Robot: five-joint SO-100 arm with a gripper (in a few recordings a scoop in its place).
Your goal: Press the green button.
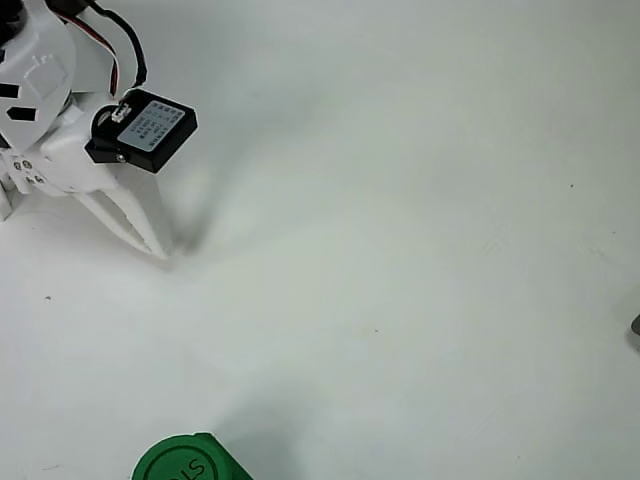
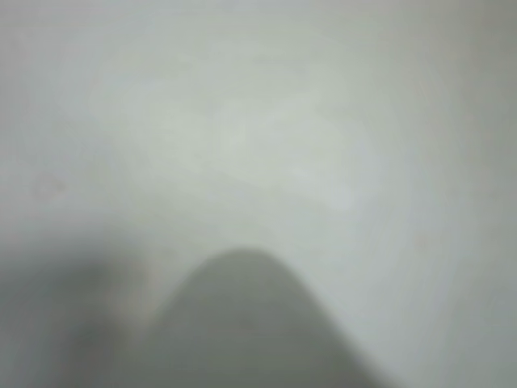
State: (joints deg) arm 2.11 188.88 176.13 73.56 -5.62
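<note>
White tabletop fills the overhead view, plain and evenly lit, with faint specks scattered on it. At the upper left the white arm is seen, carrying a black box with a white label at its wrist. Below that box the gripper points down and to the right, its two white fingers drawn to a single tip that rests at or just above the surface; the jaws are judged to be closed on nothing. At the bottom edge, left of centre, the green button is partly cut off by the frame, its round top bearing raised letters.

The wrist view is blurred: pale table and a dark rounded shape at the bottom, which cannot be identified with certainty.

The button lies well apart from the gripper, so the approach is judged not yet begun. For a clean press, the tip should be lifted clear of the table first, then carried toward the bottom of the overhead view and slightly right. The closed fingers should be centred over the disc, not its base, and lowered straight down, so that the tip does not slide off the rim.
</note>
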